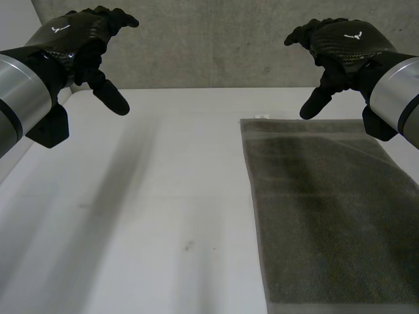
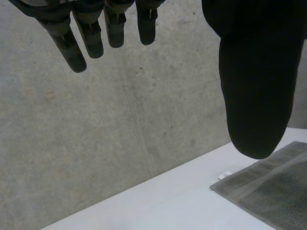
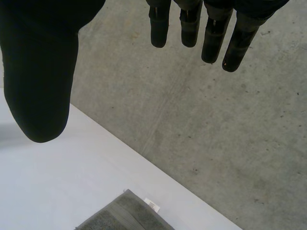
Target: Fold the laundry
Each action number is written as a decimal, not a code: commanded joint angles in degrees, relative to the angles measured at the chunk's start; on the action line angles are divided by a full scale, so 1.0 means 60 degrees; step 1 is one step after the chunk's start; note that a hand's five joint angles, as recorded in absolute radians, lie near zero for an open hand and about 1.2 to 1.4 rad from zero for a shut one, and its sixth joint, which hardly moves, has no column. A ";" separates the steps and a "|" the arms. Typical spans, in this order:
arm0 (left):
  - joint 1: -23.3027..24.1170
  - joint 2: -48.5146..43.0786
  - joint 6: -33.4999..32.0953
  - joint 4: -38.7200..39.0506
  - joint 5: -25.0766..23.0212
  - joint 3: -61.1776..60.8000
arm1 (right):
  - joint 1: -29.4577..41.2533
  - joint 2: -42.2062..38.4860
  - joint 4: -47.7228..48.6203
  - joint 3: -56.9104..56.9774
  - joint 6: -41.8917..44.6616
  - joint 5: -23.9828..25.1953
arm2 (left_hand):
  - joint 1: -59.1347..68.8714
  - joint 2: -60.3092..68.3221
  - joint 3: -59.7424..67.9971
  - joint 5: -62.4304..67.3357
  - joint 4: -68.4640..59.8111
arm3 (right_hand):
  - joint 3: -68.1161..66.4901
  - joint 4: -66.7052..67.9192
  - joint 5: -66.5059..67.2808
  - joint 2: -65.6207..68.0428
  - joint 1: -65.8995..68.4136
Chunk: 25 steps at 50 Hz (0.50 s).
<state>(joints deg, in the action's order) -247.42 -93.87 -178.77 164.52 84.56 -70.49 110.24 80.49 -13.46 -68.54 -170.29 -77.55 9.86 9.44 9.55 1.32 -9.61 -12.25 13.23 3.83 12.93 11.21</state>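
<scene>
white table [image 1: 163, 216], flat grey-green towel [image 1: 327, 216], small tag [image 1: 262, 117]

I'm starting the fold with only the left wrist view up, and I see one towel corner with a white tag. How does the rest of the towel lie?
Observer: The grey towel lies flat on the table, on the right arm's side.
Operator: Is the right hand on it?
Observer: No. The right hand is open, raised near the towel's far edge, touching nothing.
Operator: And my left hand?
Observer: The left hand is raised over bare table, apart from the towel.
</scene>
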 commanded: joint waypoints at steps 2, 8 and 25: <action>0.0001 0.0000 0.0000 -0.0012 0.0013 0.0000 | 0.0010 -0.0055 -0.0013 -0.0031 0.0008 0.0064 | 0.0031 0.0100 0.0083 -0.0213 -0.0073 | 0.0374 -0.0539 -0.0638 -0.0489 -0.0202; 0.0001 0.0000 0.0000 -0.0012 0.0013 0.0000 | 0.0024 -0.0128 -0.0013 -0.0031 0.0008 0.0050 | 0.0031 0.0100 0.0083 -0.0213 -0.0073 | 0.0374 -0.0539 -0.0638 -0.0489 -0.0202; -0.0058 -0.0029 0.0000 0.0032 0.0027 -0.0044 | 0.0695 -0.2557 0.0745 -0.1260 -0.0401 -0.1719 | 0.0031 0.0100 0.0083 -0.0213 -0.0073 | 0.0374 -0.0539 -0.0638 -0.0489 -0.0202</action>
<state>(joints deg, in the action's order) -247.76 -94.02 -178.77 164.56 84.64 -70.76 111.22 71.40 -13.08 -72.59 -170.69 -80.75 9.86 9.44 9.55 1.32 -9.61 -12.25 13.23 3.83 12.93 11.21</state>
